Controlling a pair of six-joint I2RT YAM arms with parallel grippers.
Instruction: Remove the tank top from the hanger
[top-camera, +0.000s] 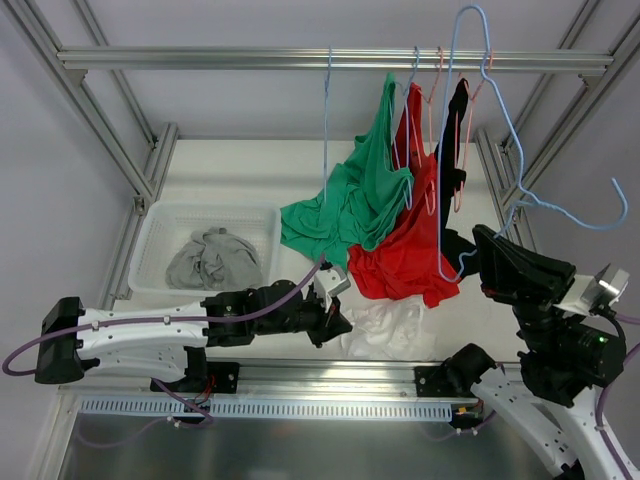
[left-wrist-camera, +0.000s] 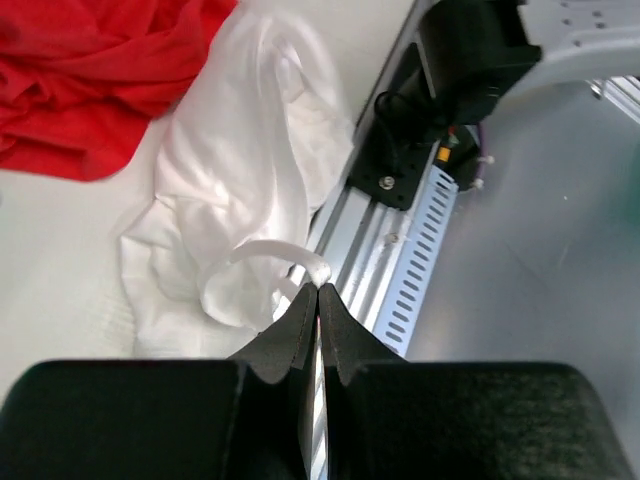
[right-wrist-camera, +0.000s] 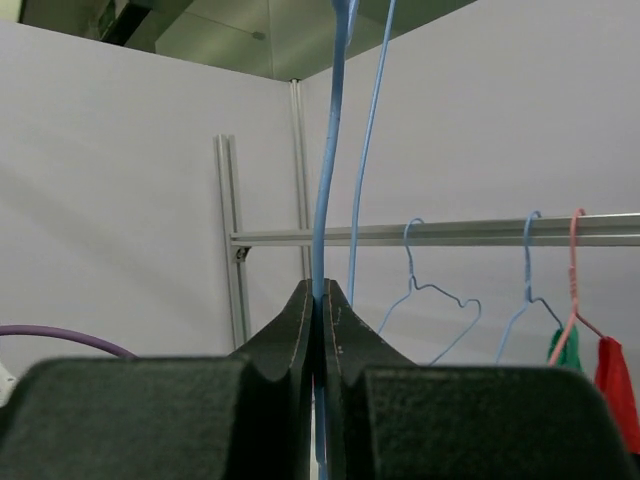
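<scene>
The white tank top (top-camera: 390, 325) lies crumpled on the table near the front rail; in the left wrist view (left-wrist-camera: 240, 170) one strap (left-wrist-camera: 270, 247) loops up to my fingertips. My left gripper (top-camera: 340, 322) (left-wrist-camera: 318, 290) is shut on the end of that strap. My right gripper (top-camera: 480, 240) (right-wrist-camera: 320, 285) is shut on the wire of a large light-blue hanger (top-camera: 507, 118) (right-wrist-camera: 325, 200), held upright off the rail with nothing hanging on it. The tank top is off this hanger.
A rail (top-camera: 300, 58) carries a green top (top-camera: 350, 200), a red top (top-camera: 410, 240), a black garment (top-camera: 455, 130) and an empty blue hanger (top-camera: 327, 110). A white basket (top-camera: 150, 235) with a grey garment (top-camera: 212, 260) sits at the left. The aluminium front rail (left-wrist-camera: 400, 240) runs beside the white top.
</scene>
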